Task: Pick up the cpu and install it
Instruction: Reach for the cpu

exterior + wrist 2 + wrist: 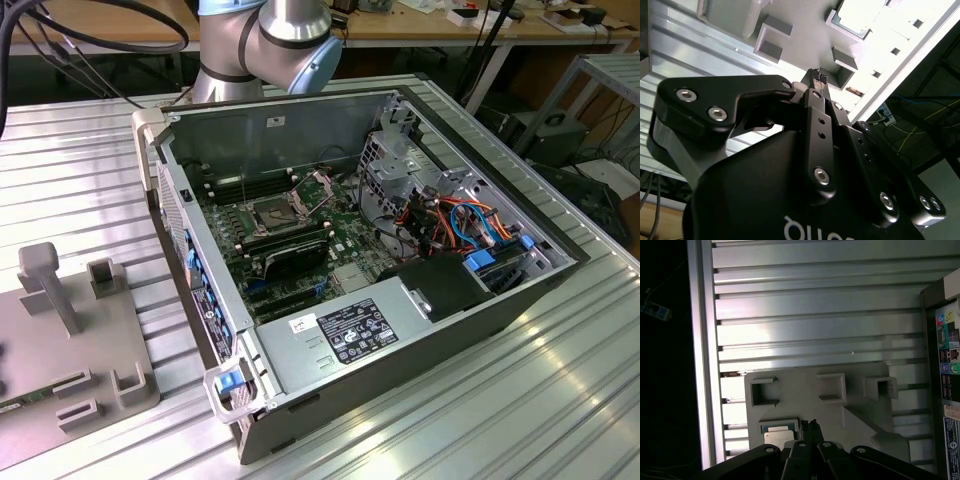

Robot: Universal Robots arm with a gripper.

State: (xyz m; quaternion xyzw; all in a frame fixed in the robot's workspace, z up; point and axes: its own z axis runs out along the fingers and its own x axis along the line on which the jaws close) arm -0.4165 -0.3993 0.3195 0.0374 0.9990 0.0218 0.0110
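Ribbed aluminium table [815, 315] is running under the whole setup, with benches and cables showing in the background of the exterior view. Nearest in the first wrist view, the gripper [812, 424] is hanging tips-down over the table, jaws drawn together and pinching nothing. The second wrist view is giving the same reading, the two fingers [812, 107] meeting at their ends. Just beside the jaw tips and below them, the cpu [776, 436] is lying flat in a framed pocket [762, 426], silver lid up, apart from the fingers. That pocket is sitting at one edge of a grey fixture plate [805, 400], whose other small brackets are standing farther out from the jaws. Well beyond the jaws, the open computer case [400, 300] is lying on its side on the table, the arm [270, 40] rising behind it. Inside the case, the socket [272, 212] on the motherboard [340, 235] is showing as a dark square with no silver lid in it, though detail there is hard to make out. Judgement: the task is only starting. The pick is not yet made, the carry and the seating are all left, and the jaws are needing to part before they can take the chip.
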